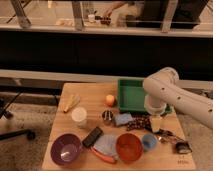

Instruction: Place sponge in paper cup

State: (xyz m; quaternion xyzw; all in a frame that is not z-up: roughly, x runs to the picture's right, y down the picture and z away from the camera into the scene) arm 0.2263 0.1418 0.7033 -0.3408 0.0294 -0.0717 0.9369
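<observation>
Item: sponge (122, 119), small blue-grey block, mid-tabletop (90, 95), apart from paper cup (79, 116). Handling, judged: light, soft, squashable; pinch across its narrow sides. Tool: claw (156, 123), fingers apart, empty, beside sponge.

Green tray (131, 95), purple bowl (65, 149) and orange bowl (129, 146) sit on the wooden table (90, 97).

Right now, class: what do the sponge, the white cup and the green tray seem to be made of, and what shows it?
The sponge: probably soft foam, matte blue-grey with rounded edges. The paper cup: likely paper or card, plain matte white. The green tray: looks like moulded plastic, with uniform colour and a raised rim. The gripper hangs open just right of the sponge, near the tray's front corner.
</observation>
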